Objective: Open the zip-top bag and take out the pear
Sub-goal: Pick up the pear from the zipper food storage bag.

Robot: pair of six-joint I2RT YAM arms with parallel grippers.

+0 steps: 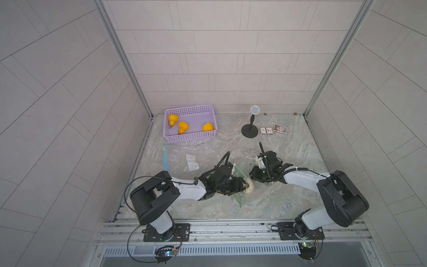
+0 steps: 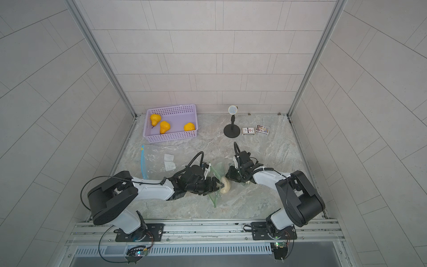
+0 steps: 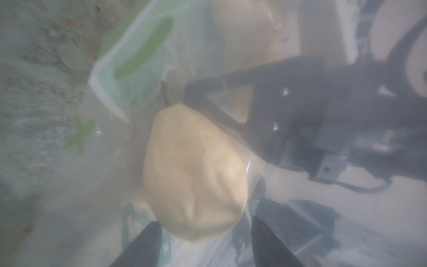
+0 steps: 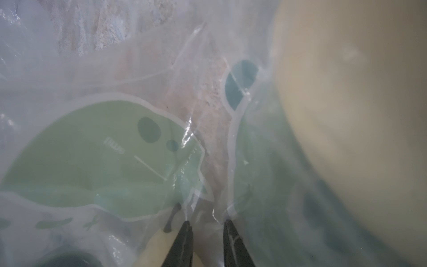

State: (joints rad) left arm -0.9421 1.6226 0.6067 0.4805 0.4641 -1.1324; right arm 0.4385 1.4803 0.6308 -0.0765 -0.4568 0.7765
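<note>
The zip-top bag (image 1: pixel 239 196), clear with green print, lies crumpled at mid-table between both arms. A pale pear (image 1: pixel 251 188) (image 2: pixel 225 186) sits inside it. My left gripper (image 1: pixel 246 185) (image 3: pixel 205 223) reaches into the bag's mouth and stands open. Its fingers (image 3: pixel 150 240) straddle the pear's (image 3: pixel 194 175) round base, with a gap on one side. My right gripper (image 1: pixel 254 176) (image 4: pixel 206 223) is slightly open over the bag's film (image 4: pixel 104 157) at the far end. The pear's stem (image 4: pixel 171 217) lies just beside one of its fingers. A large pale blur beside it is unidentifiable.
A purple basket (image 1: pixel 190 138) at the back left holds three orange fruits. A second clear bag with a blue zip (image 1: pixel 180 159) lies flat left of the arms. A small black stand (image 1: pixel 250 130) and two small boxes (image 1: pixel 265 131) sit at the back right.
</note>
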